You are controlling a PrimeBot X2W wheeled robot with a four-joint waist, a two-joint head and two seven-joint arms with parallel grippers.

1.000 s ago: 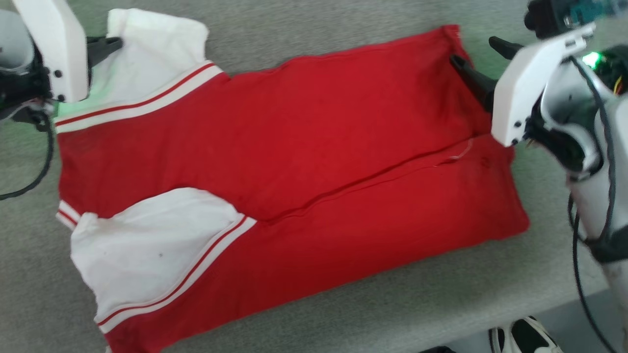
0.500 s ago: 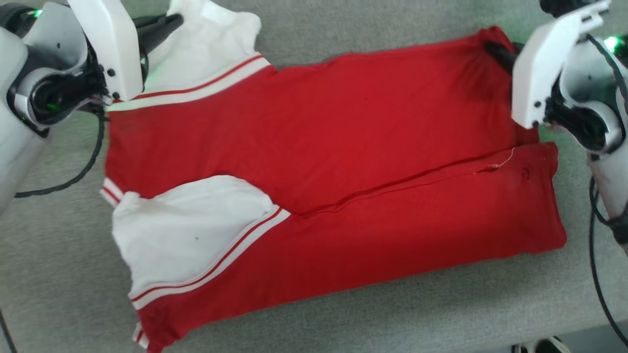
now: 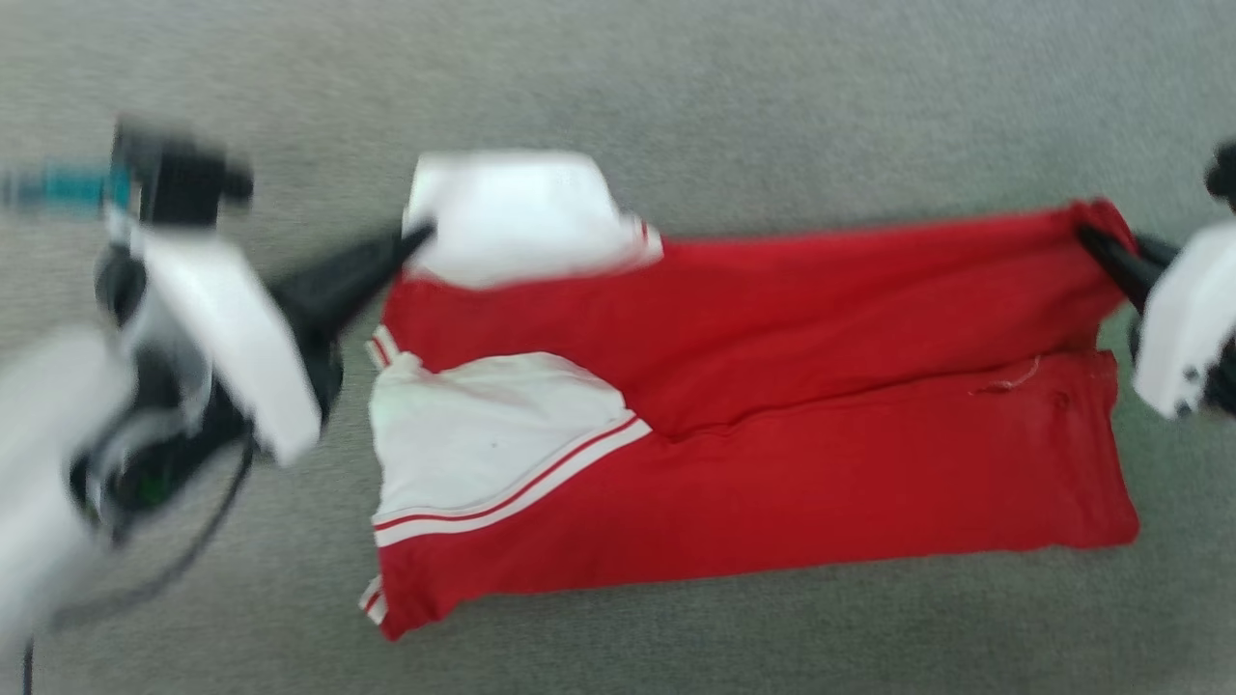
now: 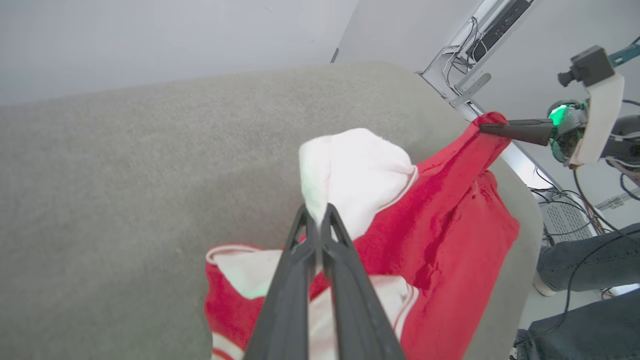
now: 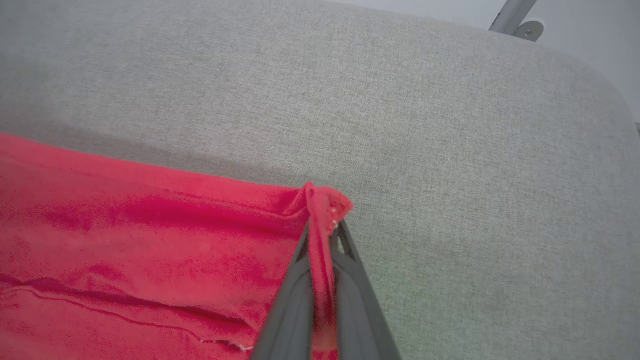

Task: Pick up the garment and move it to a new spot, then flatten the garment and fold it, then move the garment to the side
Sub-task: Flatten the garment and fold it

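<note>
The garment (image 3: 772,425), red with white sleeves and striped trim, lies lengthwise on the grey padded table (image 3: 676,97), its near half folded over. My left gripper (image 3: 417,235) is shut on the far white sleeve (image 3: 521,217), which it lifts off the table; the left wrist view shows the sleeve (image 4: 360,175) pinched between my dark fingers (image 4: 300,260). My right gripper (image 3: 1086,235) is shut on the far hem corner at the right end. In the right wrist view that red corner (image 5: 325,205) is bunched between the fingertips of the right gripper (image 5: 322,232).
Grey padded table surface (image 5: 450,125) stretches beyond the garment. In the left wrist view a person's legs in jeans (image 4: 580,265) stand past the table's right edge, with cables and metal framing (image 4: 480,45) behind.
My right gripper has shut on the hem corner. Both grippers have lifted the far edge, and the far part of the garment looks narrower. The head camera has pulled back and shifted.
</note>
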